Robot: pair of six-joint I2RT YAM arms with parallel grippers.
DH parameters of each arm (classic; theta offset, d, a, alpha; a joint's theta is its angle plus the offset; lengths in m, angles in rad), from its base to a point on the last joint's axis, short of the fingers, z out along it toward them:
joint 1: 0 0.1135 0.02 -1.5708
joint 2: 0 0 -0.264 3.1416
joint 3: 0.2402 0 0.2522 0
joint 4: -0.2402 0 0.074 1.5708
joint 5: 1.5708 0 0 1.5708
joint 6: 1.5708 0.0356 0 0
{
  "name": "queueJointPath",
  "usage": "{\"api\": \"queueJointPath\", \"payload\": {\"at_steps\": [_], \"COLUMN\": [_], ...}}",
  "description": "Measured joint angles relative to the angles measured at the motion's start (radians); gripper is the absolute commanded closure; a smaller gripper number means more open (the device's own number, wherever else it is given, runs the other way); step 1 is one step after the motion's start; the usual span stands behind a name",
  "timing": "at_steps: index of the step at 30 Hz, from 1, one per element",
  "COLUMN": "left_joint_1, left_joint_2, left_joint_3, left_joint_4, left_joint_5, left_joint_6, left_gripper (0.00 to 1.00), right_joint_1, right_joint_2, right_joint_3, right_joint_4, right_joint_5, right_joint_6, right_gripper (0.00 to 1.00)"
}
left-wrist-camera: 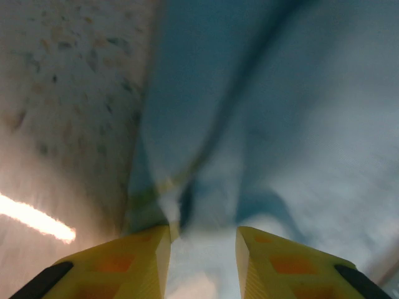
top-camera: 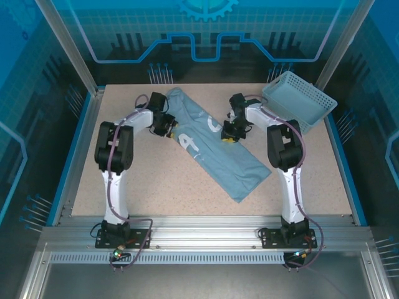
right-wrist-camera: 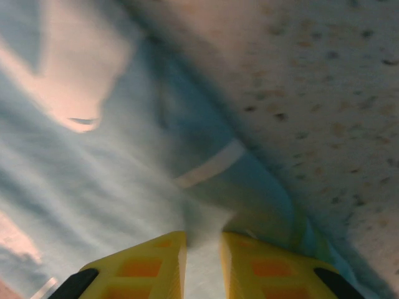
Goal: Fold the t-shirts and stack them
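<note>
One pale blue-grey t-shirt [top-camera: 215, 154] lies as a long, narrow strip running diagonally from the far middle of the table toward the near right, with white letters on its upper half. My left gripper [top-camera: 167, 128] is at the strip's left edge. In the left wrist view its yellow fingers [left-wrist-camera: 146, 261] have a raised bunch of t-shirt [left-wrist-camera: 280, 124] cloth between them. My right gripper [top-camera: 229, 134] is at the opposite edge. Its jaws [right-wrist-camera: 204, 240] stand close together, a little open over the t-shirt [right-wrist-camera: 93, 174] beside a white band.
A light blue lattice basket [top-camera: 299, 103] stands tilted at the far right corner, just behind the right arm. The speckled beige table [top-camera: 156, 180] is bare on the near left. Metal rails and posts frame its edges.
</note>
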Motion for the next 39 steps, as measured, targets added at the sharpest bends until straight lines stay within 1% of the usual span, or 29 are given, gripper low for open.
{"api": "queueJointPath", "payload": {"at_steps": [1,4,9,11,15,20,23,26,28,30,32,33,36,39], "left_joint_1": [0.003,0.003,-0.008,-0.017,-0.044,-0.069,-0.075,-0.074,-0.073,-0.074,-0.076,-0.078,-0.086,-0.11], "left_joint_2": [0.01,0.047,0.155,0.223,0.358,0.494,0.562,0.586,0.583,0.562,0.492,0.428,0.132,-0.183], "left_joint_3": [0.025,0.118,0.248,0.345,0.56,0.767,0.873,0.912,0.912,0.898,0.811,0.727,0.382,0.068], "left_joint_4": [-0.02,0.009,0.029,0.024,0.026,0.062,0.08,0.102,0.106,0.092,0.056,0.042,0.0,-0.021], "left_joint_5": [0.007,0.011,0.066,0.1,0.136,0.16,0.171,0.174,0.173,0.158,0.108,0.075,0.014,0.02], "left_joint_6": [-0.006,-0.012,-0.014,-0.014,-0.017,-0.054,-0.075,-0.085,-0.08,-0.049,0.0,0.032,0.106,0.165], "left_gripper": [0.65,0.65,0.65,0.65,0.64,0.62,0.58,0.55,0.51,0.46,0.44,0.44,0.44,0.43], "right_joint_1": [-0.008,-0.031,-0.048,-0.043,-0.03,-0.025,-0.025,-0.025,-0.025,-0.025,-0.024,-0.024,-0.024,-0.024], "right_joint_2": [0.0,-0.016,-0.141,-0.178,-0.215,-0.221,-0.204,-0.189,-0.19,-0.198,-0.227,-0.252,-0.395,-0.566], "right_joint_3": [0.0,-0.04,-0.256,-0.319,-0.388,-0.399,-0.366,-0.338,-0.333,-0.332,-0.332,-0.335,-0.386,-0.493], "right_joint_4": [-0.006,-0.003,0.061,0.077,0.118,0.136,0.126,0.119,0.116,0.11,0.092,0.087,0.084,0.092], "right_joint_5": [-0.007,-0.024,-0.071,-0.093,-0.121,-0.126,-0.117,-0.117,-0.108,-0.085,-0.05,-0.035,0.006,0.0], "right_joint_6": [0.008,0.039,0.122,0.162,0.243,0.332,0.357,0.375,0.379,0.378,0.366,0.355,0.312,0.27], "right_gripper": [0.78,0.78,0.78,0.78,0.77,0.78,0.78,0.77,0.76,0.71,0.65,0.62,0.55,0.54]}}
